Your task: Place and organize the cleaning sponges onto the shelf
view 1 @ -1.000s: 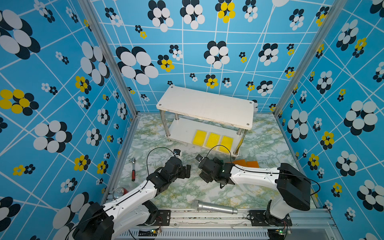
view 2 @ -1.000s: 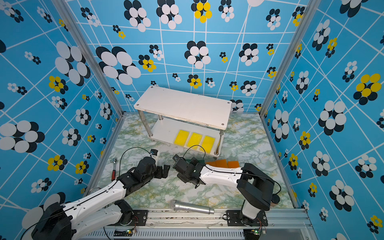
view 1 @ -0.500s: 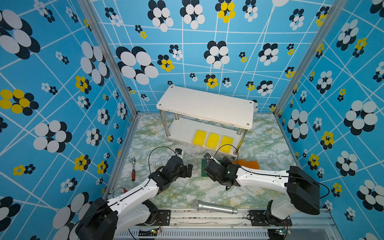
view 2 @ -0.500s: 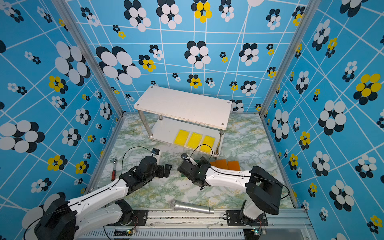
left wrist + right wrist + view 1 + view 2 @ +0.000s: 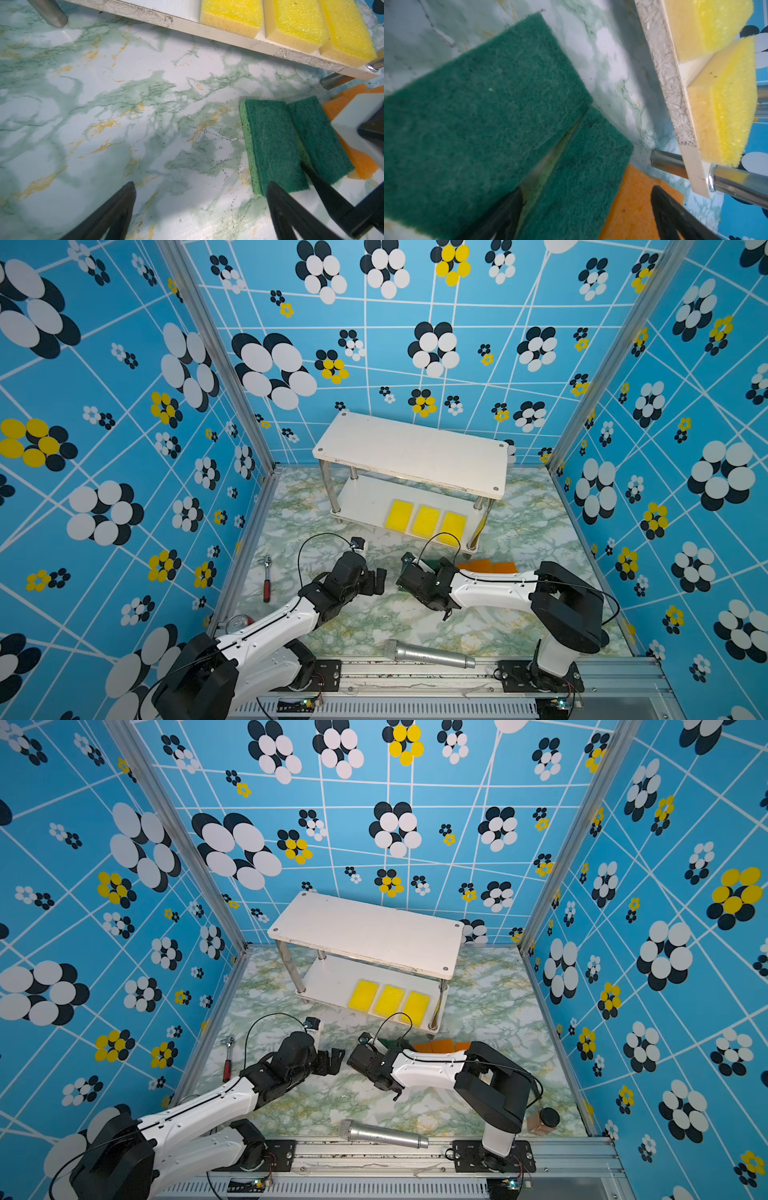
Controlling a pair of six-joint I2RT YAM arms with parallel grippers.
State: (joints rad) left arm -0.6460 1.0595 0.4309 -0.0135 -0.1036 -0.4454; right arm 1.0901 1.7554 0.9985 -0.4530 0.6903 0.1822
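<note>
Since half a second ago the right arm [image 5: 498, 593] has drawn its elbow back in from the right wall and carried its wrist a little leftward. The left arm [image 5: 282, 618] has hardly shifted. Both reach over the marbled bench [image 5: 519, 531] toward its middle, wrists near each other.

At the back stands the shelf [image 5: 411, 452]. On its lower board three yellow sponges [image 5: 427, 520] lie in a row, just apart, at the front edge toward the right end. A silver microphone [image 5: 428, 655] lies along the bench's front edge.

The left pincer [image 5: 200, 185] is spread wide and holds nothing. It hangs over bare bench, with one finger just beside the end of the nearer of the two green sponges [image 5: 272, 145].

The right pincer [image 5: 586, 190] is likewise wide apart. One finger sits at the seam between the green sponges and the other over the orange sponges [image 5: 633, 197], so it straddles one green sponge. Whether it touches that sponge I cannot tell.

The green sponges lie flat, side by side and touching, on the bench before the shelf's right front post. The orange sponges lie just beyond them, partly under the right arm. A red-handled wrench [image 5: 267, 585] lies near the left wall.
</note>
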